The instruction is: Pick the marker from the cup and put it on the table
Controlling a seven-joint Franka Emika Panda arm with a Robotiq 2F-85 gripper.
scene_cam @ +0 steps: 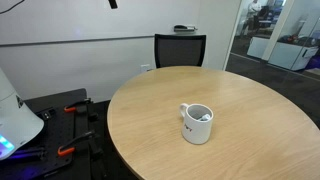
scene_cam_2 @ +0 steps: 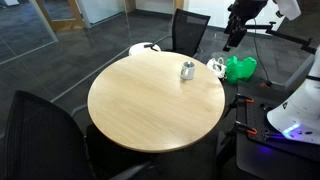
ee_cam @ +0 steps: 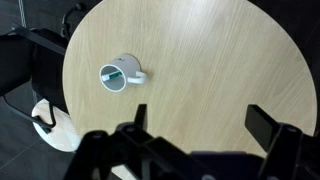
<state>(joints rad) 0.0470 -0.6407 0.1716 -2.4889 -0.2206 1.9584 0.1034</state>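
Note:
The white cup (ee_cam: 121, 75) stands on the round wood-coloured table (ee_cam: 210, 50), with its handle to the side. The marker (ee_cam: 116, 74) leans inside it, and its green end shows in the wrist view. The cup also shows in both exterior views (scene_cam: 196, 123) (scene_cam_2: 188, 69); in one of them the marker's tip can be seen inside it. My gripper (ee_cam: 205, 125) is open and empty, high above the table and well away from the cup. In an exterior view the gripper (scene_cam_2: 234, 35) hangs high beyond the table's (scene_cam_2: 150, 100) far edge.
Black chairs stand around the table (scene_cam: 250, 100): one behind it (scene_cam: 180, 48) (scene_cam_2: 190, 30) and one at the near side (scene_cam_2: 40, 125). A green object (scene_cam_2: 240, 68) lies on the floor past the table. A white round object (ee_cam: 50, 122) sits beside the table's edge.

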